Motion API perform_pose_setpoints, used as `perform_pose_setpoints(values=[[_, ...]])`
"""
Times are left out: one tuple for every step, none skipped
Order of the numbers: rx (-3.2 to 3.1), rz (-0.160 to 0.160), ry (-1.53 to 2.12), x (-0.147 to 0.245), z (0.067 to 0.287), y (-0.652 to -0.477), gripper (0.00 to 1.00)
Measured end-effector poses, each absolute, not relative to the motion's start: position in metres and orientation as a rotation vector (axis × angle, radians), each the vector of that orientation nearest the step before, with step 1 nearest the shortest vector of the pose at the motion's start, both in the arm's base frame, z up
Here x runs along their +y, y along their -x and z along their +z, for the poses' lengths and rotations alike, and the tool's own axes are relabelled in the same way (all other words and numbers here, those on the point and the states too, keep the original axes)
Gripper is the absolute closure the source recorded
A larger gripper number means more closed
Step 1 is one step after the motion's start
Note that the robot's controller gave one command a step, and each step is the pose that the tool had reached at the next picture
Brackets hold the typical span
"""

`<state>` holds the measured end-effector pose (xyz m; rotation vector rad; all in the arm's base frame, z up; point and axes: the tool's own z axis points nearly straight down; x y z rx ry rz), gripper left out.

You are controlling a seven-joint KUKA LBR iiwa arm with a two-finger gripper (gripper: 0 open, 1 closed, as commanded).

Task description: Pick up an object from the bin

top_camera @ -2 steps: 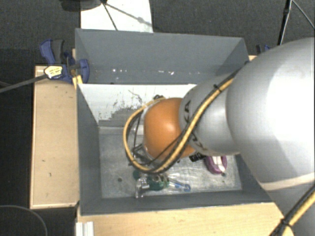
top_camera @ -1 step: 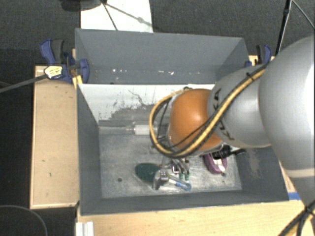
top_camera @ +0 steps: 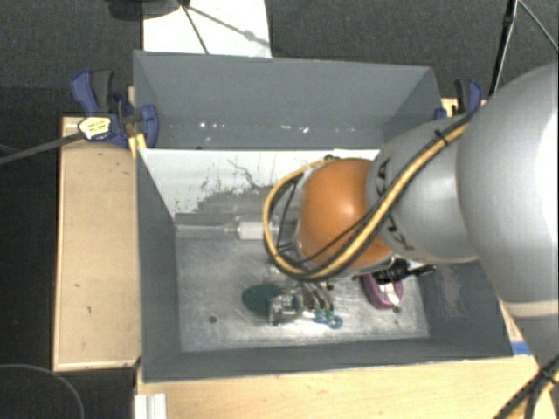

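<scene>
Presently, item one: grey metal bin point(top_camera: 159, 260), floor scuffed and pale. Item two: silver robot arm point(top_camera: 489, 190) entering over the bin's right edge, wrist under an orange domed cover point(top_camera: 336, 212) looped with yellow-and-black cables point(top_camera: 278, 212). Item three: gripper point(top_camera: 301, 304), low over the floor near the middle of the bin's front edge; whether its jaws are spread or pressed together cannot be told. Item four: dark green rounded lump point(top_camera: 257, 299), on the floor just beside the gripper, toward the left edge; contact cannot be told. Item five: small blue ring-shaped piece point(top_camera: 334, 322), just beside the gripper, toward the front edge. Item six: purple-and-white object point(top_camera: 382, 291), toward the right edge, partly under the arm. Item seven: pale short cylinder point(top_camera: 249, 230), at the floor's back edge, well apart from the gripper.
</scene>
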<state>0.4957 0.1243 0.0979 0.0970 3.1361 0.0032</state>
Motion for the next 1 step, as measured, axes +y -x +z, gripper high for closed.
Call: perform_pose_setpoints(values=[[3.130,0.004,-0.071,0.1161,0.2271,-0.5106,1.00]])
